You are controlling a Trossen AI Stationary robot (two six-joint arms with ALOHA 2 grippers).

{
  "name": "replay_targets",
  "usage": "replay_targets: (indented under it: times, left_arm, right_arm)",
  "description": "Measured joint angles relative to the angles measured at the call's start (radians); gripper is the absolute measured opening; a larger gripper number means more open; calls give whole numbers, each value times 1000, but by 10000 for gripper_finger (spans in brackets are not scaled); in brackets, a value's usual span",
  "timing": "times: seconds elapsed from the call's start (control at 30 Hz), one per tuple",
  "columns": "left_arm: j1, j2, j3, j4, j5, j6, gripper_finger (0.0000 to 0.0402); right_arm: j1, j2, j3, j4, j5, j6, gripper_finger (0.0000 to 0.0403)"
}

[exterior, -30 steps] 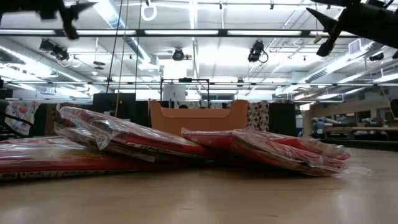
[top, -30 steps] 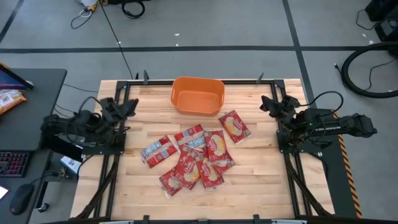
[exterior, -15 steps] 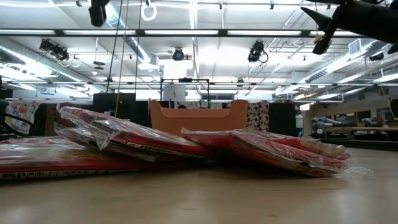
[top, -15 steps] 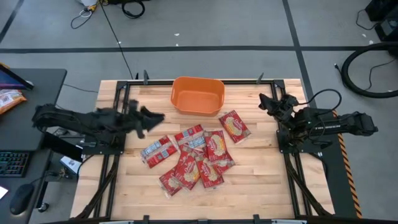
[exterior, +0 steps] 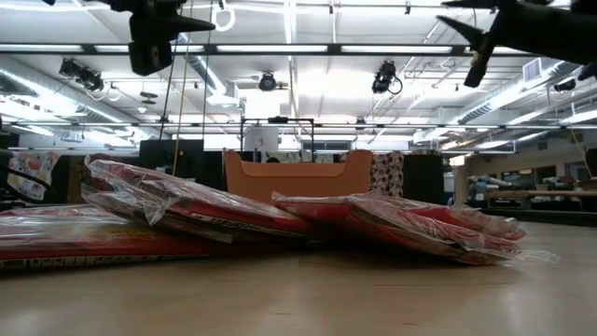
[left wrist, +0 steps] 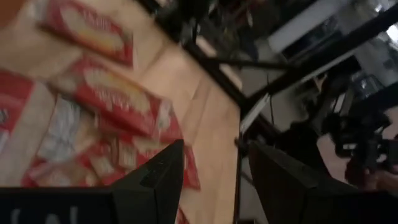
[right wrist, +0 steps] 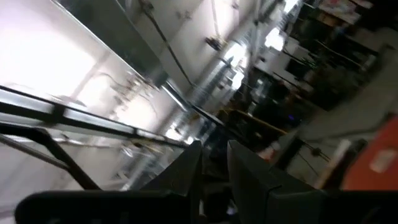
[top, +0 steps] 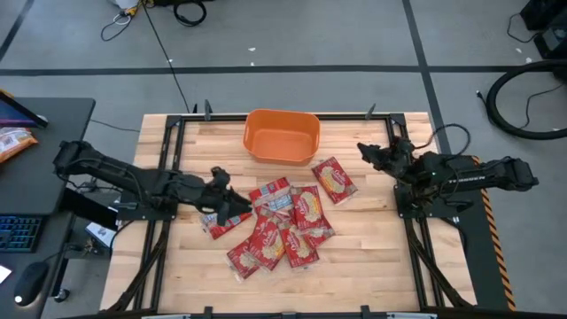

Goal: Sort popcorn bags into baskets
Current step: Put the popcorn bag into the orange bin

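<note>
Several red popcorn bags [top: 282,223] lie in an overlapping pile flat on the middle of the wooden table, and they fill the near ground of the low view [exterior: 187,210]. One more bag [top: 334,180] lies apart to the pile's right. The orange basket [top: 282,136] stands on the table at the far middle edge, with nothing in it. My left gripper [top: 235,206] hangs open above the pile's left end, well clear of the bags [left wrist: 93,99]. My right gripper [top: 361,151] is raised near the right edge, its fingers [right wrist: 186,171] a narrow gap apart with nothing between them.
Black frame rails [top: 168,151] run along the table's left and right sides under the arm bases. A dark desk [top: 44,133] to the left carries an orange snack bag [top: 13,142] and a keyboard. Bare wood lies near the front edge [top: 354,275].
My left arm has swung out from the table's left edge toward the middle, and its gripper has turned and tipped down over the pile's left end. My right gripper has edged a little toward the basket. The bags have not moved.
</note>
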Motion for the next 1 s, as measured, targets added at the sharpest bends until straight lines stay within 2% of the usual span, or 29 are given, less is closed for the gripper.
replay_targets:
  times: [0.13,0.27,0.43,0.7,0.9,1.0]
  left_arm:
    - [-28,54,101,-171,17,21,185]
    - [-41,112,221,-392,18,79,185]
    - [-51,170,278,-559,18,85,185]
    - [-51,249,278,-545,14,110,185]
    - [-52,334,279,-370,15,216,185]
    - [-45,395,330,-346,16,233,185]
  right_arm:
    - [0,8,133,-343,-34,-30,82]
    - [0,34,295,-648,-55,-125,82]
    - [0,75,443,-807,-55,-263,82]
    - [20,109,508,-853,-57,-305,82]
    - [50,109,508,-912,-50,-256,82]
    - [57,109,508,-938,-50,-228,82]
